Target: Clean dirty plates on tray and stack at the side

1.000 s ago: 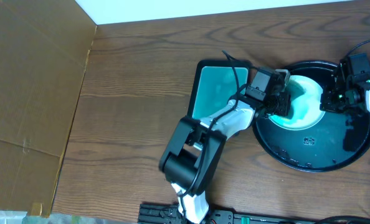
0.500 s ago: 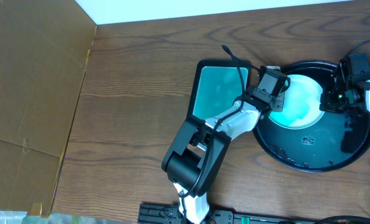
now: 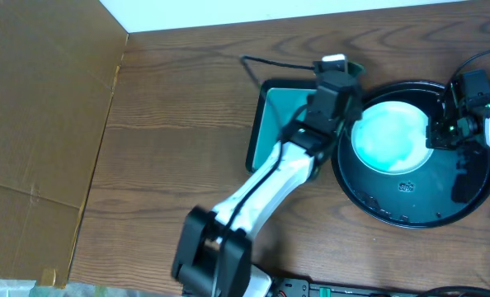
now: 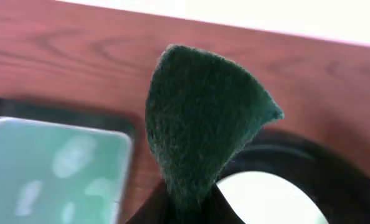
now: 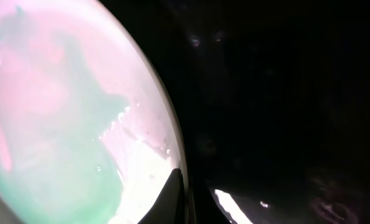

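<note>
A white plate (image 3: 388, 136) with a teal tint lies in the back half of the round black tray (image 3: 410, 210); no other plates show. My left gripper (image 3: 341, 76) is shut on a dark green scouring pad (image 4: 203, 124) and holds it in the air over the tray's far left rim, clear of the plate (image 4: 260, 199). My right gripper (image 3: 434, 134) is shut on the plate's right rim. In the right wrist view one finger (image 5: 180, 186) lies on top of the rim of the wet, teal-smeared plate (image 5: 60, 124).
A rectangular black-rimmed teal dish (image 3: 271, 124) lies just left of the tray, partly under my left arm; it also shows in the left wrist view (image 4: 48, 168). A brown cardboard wall (image 3: 39, 124) stands at the left. A black cable (image 3: 270, 62) loops behind the dish.
My left gripper has lifted the pad off the plate and moved back and left, past the tray's far rim. The plate now shows whole. The right arm has not moved.
</note>
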{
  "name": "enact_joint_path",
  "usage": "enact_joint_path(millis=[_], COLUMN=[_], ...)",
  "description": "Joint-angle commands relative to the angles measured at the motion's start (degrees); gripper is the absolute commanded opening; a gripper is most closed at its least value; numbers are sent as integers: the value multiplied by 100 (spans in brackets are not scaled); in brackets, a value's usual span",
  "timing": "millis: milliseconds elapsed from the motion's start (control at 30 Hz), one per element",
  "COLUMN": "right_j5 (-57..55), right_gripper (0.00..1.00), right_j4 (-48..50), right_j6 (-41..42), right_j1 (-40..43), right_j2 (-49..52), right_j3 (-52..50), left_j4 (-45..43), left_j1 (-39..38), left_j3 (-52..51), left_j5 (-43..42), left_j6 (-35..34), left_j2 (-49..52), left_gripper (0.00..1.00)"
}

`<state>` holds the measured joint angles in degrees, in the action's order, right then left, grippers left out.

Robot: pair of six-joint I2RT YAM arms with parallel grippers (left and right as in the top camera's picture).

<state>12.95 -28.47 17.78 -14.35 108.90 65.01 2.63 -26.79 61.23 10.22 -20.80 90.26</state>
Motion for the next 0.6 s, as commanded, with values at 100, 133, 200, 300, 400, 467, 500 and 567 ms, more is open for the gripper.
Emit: enact_joint_path(millis=[100,133,200,300,400,467,500,567], right_j5=[-2100,-2308,-2756,-3447,-4120,-4625,-4990,-5674], right_gripper=[1,1,1,1,1,1,1,1], right_j4=[-518,-577,-645,-632,-540,-538,-516,-433], right_j6=[-704,-852,-1163,-1322,-1320,-1355,-1456,-1738], right_j1=[-446,-527,-741,-1091,-1464,-1600,-1681,-1838], right_j2=[-568,-632,-758,-896,-992,-1003,-1012,-1014], right_j3=[494,555,658,750,754,754,754,754], left_j4=[778,909,1156,1357,1309,1268,1248,1220], left_j1=[772,885,1095,1307,1392,1386,1386,1386], left_j3=[76,72,72,70,70,70,70,70], left_j5=[931,931,866,535,-398,-455,-455,-468], left_j6=[-98,-98,-98,-96,-94,-94,-94,-94], left_j2=[-105,-81,-42,-28,-28,-28,-28,-28], left_gripper=[7,7,7,7,7,7,7,7])
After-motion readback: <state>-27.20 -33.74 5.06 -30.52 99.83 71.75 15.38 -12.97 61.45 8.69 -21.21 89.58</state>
